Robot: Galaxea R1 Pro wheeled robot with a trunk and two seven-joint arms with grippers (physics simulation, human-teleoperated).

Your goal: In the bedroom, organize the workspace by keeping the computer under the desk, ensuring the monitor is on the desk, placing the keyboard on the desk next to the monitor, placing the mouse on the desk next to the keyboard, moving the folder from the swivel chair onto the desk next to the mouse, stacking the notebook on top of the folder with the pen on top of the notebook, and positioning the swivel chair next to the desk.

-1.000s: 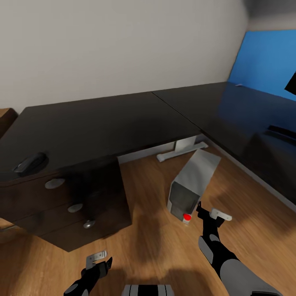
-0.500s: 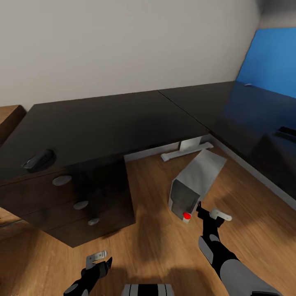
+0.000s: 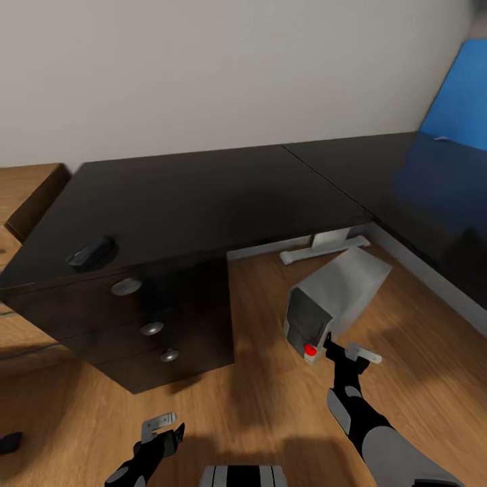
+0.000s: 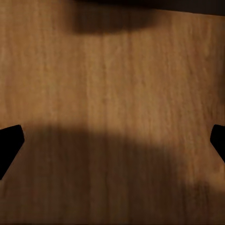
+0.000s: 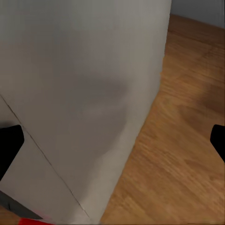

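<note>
Now closing on the computer (image 3: 335, 294), standing on the wood floor (image 3: 270, 399) just beyond the desk (image 3: 203, 203) edge. Right gripper (image 3: 345, 353) spread wide beside its front corner; left gripper (image 3: 161, 427) spread too. Probably rigid, weighty, slick-sided: better pushed low than pinched.

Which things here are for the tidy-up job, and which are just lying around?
For the job:
- light grey box-shaped computer tower
- small black rounded mouse
- black L-shaped desk

Just around:
- wooden floor
- small dark object at the floor's edge, unclear what
</note>
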